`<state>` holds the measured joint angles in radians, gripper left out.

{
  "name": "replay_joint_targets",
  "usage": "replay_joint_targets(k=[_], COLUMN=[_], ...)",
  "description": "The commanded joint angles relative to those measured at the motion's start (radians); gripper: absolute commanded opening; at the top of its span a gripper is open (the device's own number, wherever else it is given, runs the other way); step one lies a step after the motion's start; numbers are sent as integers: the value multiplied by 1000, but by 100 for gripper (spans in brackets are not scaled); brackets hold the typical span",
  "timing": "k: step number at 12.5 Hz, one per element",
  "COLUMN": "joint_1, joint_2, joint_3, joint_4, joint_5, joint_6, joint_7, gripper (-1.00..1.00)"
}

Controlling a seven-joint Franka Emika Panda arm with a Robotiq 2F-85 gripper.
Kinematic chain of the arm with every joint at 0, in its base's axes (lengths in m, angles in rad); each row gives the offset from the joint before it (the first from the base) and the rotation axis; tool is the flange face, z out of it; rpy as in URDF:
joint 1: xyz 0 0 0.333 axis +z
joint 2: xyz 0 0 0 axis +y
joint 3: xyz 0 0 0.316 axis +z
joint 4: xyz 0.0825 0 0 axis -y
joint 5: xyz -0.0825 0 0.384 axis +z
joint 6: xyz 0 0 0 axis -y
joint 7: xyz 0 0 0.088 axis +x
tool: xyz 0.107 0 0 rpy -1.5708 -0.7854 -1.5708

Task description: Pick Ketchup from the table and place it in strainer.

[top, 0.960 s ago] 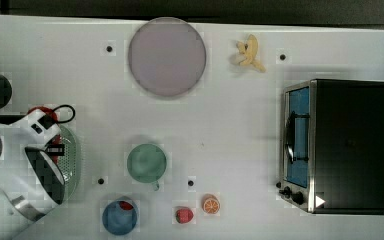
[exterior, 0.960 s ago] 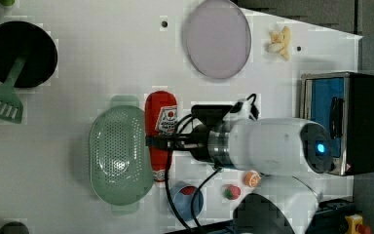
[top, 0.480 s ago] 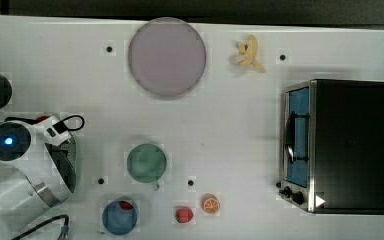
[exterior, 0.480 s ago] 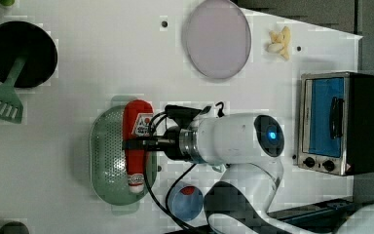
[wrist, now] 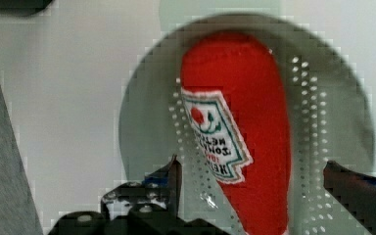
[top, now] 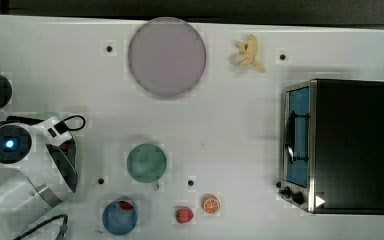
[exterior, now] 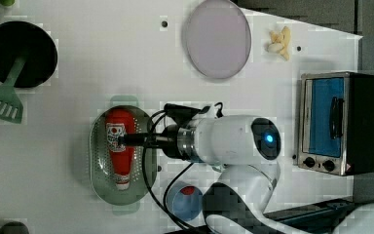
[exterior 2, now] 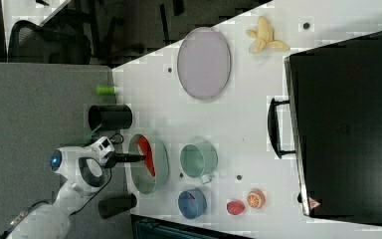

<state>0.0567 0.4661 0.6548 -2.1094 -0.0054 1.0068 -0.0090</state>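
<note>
Ketchup (wrist: 247, 122) lying in strainer (wrist: 338, 122), tool (wrist: 252, 183) wide open, empty

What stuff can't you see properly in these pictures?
- The pale mint-green oval strainer: in the top view the white robot arm covers most of it.
- The red soft ketchup bottle: its narrow end is cut off by the wrist view's edge.
- The label's small words: too blurred to read.
</note>
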Motion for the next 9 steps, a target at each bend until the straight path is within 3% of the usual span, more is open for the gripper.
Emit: replay_joint_targets(k=[1, 5, 9], joint_1=[-31, -154, -270], joint_2=[-145, -326, -421], joint_3=[3, -11, -120], joint_4=[26, 78, 209], joint_5=[1, 3, 22], joint_6=[-54, -303, -551], joint_7=[136, 135, 122], gripper=[100, 100, 100])
